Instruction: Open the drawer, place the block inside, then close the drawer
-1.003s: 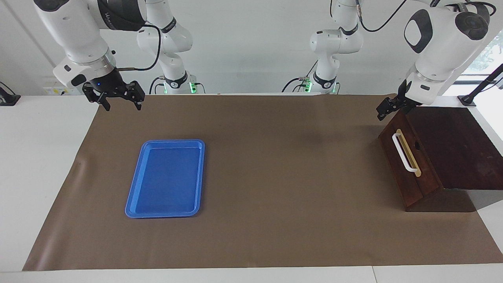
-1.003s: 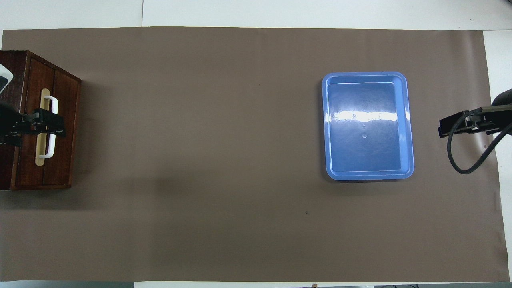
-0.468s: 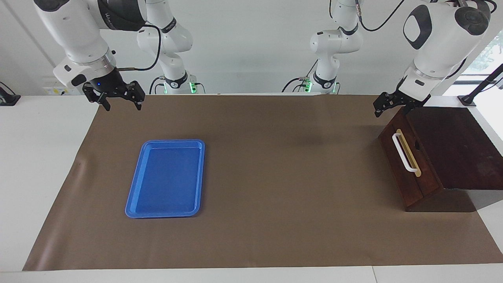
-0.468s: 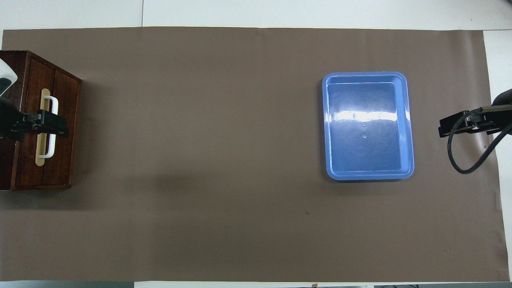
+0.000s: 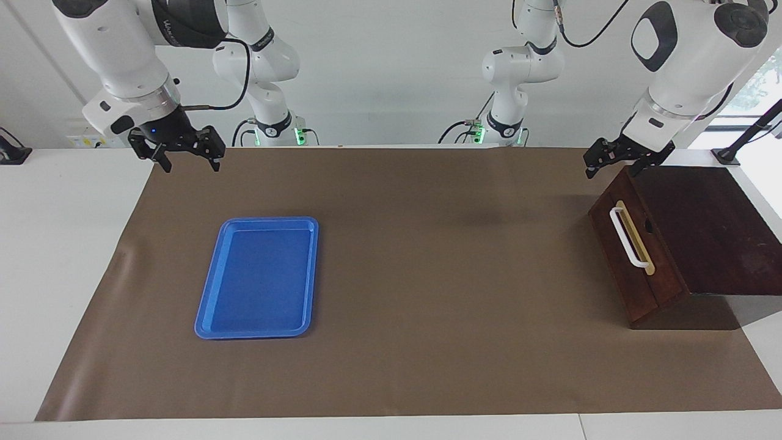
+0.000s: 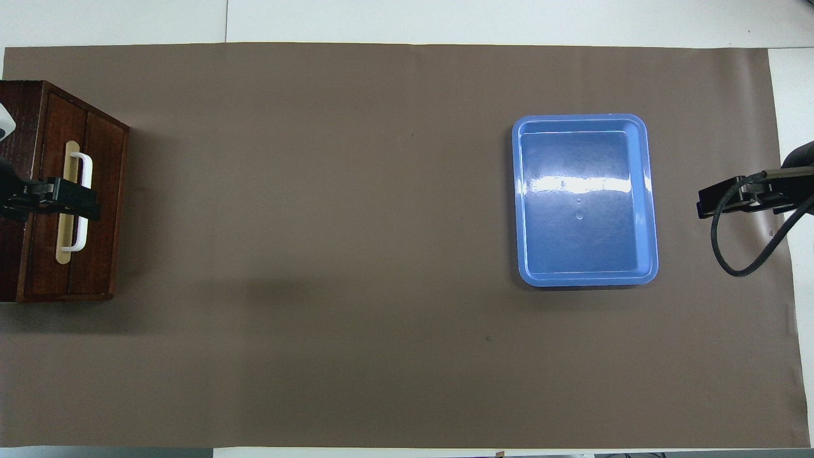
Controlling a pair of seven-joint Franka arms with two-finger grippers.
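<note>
Up and away goes the left tool (image 5: 613, 164) compared with a second ago: in the facing view it now hangs clear above the corner of the dark wooden box (image 5: 702, 226) that lies nearest the robots, where earlier it hung slightly lower above that corner. Its fingers are spread, nothing between them. The drawer (image 5: 635, 263) is shut flush in the box at the left arm's end of the worktop (image 5: 427, 366), its white bar handle (image 5: 629, 238) on the tan strip untouched. Over at the right arm's end, the right tool (image 5: 186, 160) has not stirred; it waits in the air above the corner of the brown mat (image 5: 427, 275), fingers wide and empty. A blue tray (image 5: 259, 278) lies flat on the mat, bare inside, well apart from the box. Part of a pale printed word runs along the right arm's upper link (too cut off to read). The yellow block is not visible anywhere on this side.

Switching to the overhead view: the left tool (image 6: 70, 197) now crosses the white handle (image 6: 79, 203) from above, a touch farther from the robots along the handle than before, though the facing view shows it raised, not touching. The drawer (image 6: 73, 191) front sits closed in its box (image 6: 19, 159). The right tool (image 6: 725, 198) pokes in at the mat's edge, a black cable looping beneath it, beside the blue tray (image 6: 585, 200) but well apart from it. Glare streaks the tray floor; no block here either.
</note>
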